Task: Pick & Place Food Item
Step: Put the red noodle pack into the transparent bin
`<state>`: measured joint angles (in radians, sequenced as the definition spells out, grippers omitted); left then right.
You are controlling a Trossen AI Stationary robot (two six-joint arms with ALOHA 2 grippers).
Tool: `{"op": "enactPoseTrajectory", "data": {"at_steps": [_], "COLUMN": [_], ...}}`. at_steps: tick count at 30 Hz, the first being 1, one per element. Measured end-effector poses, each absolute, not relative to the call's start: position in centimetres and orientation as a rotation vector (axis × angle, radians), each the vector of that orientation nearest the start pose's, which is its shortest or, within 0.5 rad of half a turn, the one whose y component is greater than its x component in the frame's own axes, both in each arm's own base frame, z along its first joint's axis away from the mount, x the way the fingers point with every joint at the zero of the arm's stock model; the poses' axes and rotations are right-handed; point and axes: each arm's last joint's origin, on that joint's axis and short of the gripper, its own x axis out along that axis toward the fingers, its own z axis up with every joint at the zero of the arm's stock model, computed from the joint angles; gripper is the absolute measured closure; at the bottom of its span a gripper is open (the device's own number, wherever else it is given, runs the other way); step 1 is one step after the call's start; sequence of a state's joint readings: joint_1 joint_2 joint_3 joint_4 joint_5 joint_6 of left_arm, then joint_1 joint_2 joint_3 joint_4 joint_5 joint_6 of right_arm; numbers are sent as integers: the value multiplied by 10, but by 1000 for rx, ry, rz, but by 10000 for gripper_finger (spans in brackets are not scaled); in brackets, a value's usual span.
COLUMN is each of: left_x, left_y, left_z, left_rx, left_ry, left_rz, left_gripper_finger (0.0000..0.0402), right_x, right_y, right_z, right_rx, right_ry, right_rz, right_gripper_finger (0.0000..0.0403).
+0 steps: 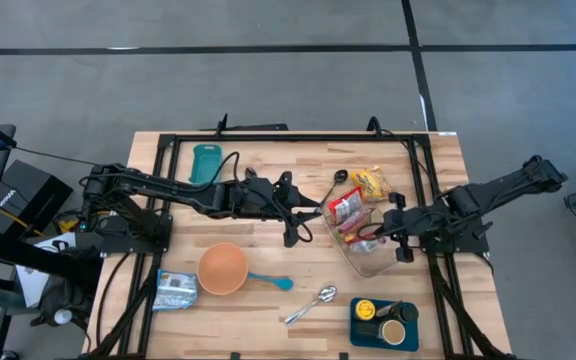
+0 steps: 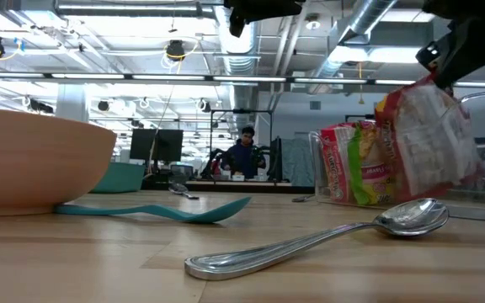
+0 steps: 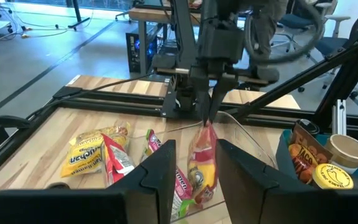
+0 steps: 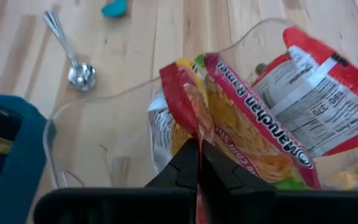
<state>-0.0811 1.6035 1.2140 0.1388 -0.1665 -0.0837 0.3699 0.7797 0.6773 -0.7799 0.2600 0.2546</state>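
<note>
right gripper, jaws fully closed on the ramen packet edge above the clear container; thin pinch may slip; left gripper jaws part-open, empty.

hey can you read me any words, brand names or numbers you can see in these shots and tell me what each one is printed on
"Maruchan Ramen": pink ramen packet beside the one the right pincer is shut on, over the clear container.
Back-panel print on the second red packet: "370", the rest too small to read.
Yellow packet on the table: "Maruchan", first letters cut off.
Packet in the blue bin: "TACO"; yellow lid there: not legible.
Silver pouch: unreadable.
</note>
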Motion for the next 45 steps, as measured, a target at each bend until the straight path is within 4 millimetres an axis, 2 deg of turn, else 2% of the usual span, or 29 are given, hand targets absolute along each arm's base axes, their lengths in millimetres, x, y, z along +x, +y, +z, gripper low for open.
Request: {"op": "enactPoseTrajectory", "data": {"at_steps": [11,30,45], "left_x": [371,371,371], "left_y": [-25,-25,-25], "left_z": [306,306,306], "left_rx": [-52,-52,-52], "left_ry": [244,244,244], "left_rz": [95,95,96], "left_gripper_finger": [293,293,293], "right_x": [153,158,168], "right_y": [39,19,26], "right_z": [245,246,236], "right_rx": [-116,-126,-129], "right_ry": [848,841,897], "right_rz": [-50,-170,-157], "right_gripper_finger": [403,403,403]}}
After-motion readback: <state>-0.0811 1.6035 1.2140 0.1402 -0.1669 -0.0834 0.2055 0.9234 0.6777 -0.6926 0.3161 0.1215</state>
